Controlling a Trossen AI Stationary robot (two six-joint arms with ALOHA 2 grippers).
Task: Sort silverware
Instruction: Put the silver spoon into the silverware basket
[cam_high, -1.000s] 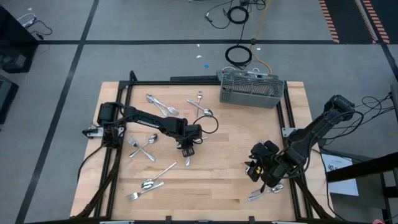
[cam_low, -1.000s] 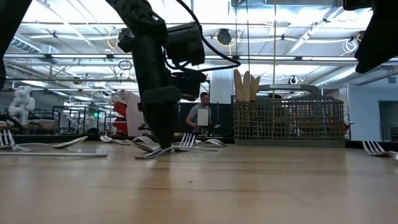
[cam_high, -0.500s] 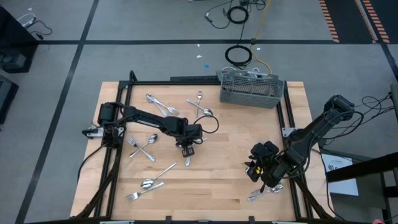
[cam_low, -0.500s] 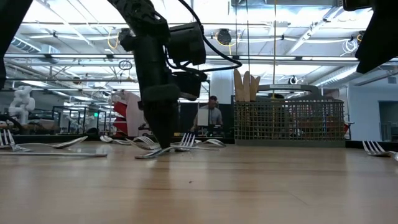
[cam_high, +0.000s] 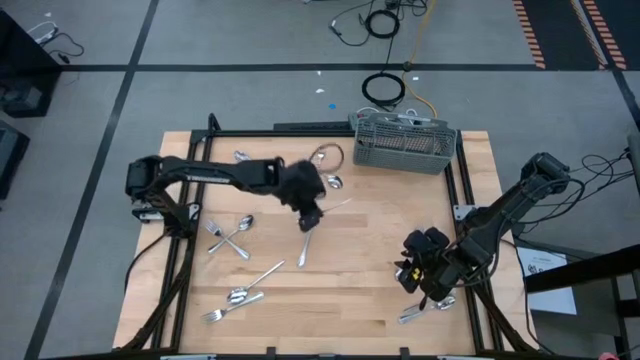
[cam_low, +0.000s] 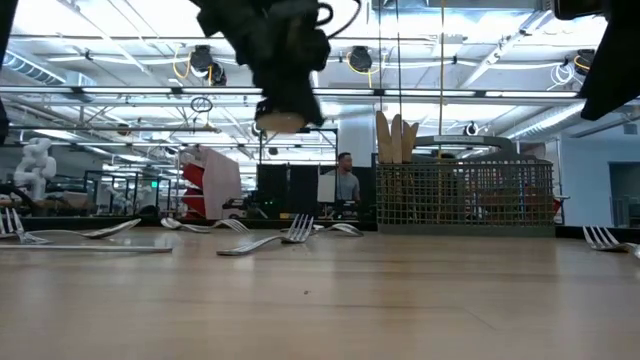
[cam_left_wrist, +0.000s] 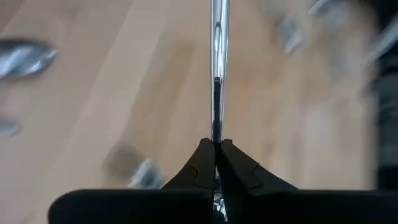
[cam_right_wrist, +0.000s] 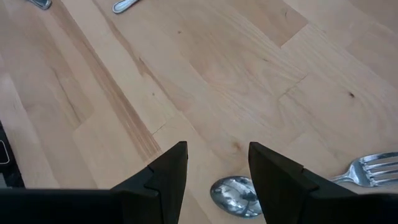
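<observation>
Left claw (cam_high: 309, 212) pinched tight on a slim silver utensil (cam_left_wrist: 218, 68), handle running straight out ahead, lifted off the desk (cam_high: 370, 290). Caddy (cam_high: 404, 143) lies beyond it, to its right. Right claw (cam_high: 412, 275) half-open, empty, far from caddy.

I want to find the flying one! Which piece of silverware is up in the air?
The slim piece pinched in the left hand, above the table's middle. All the others lie flat on the wood.
</observation>
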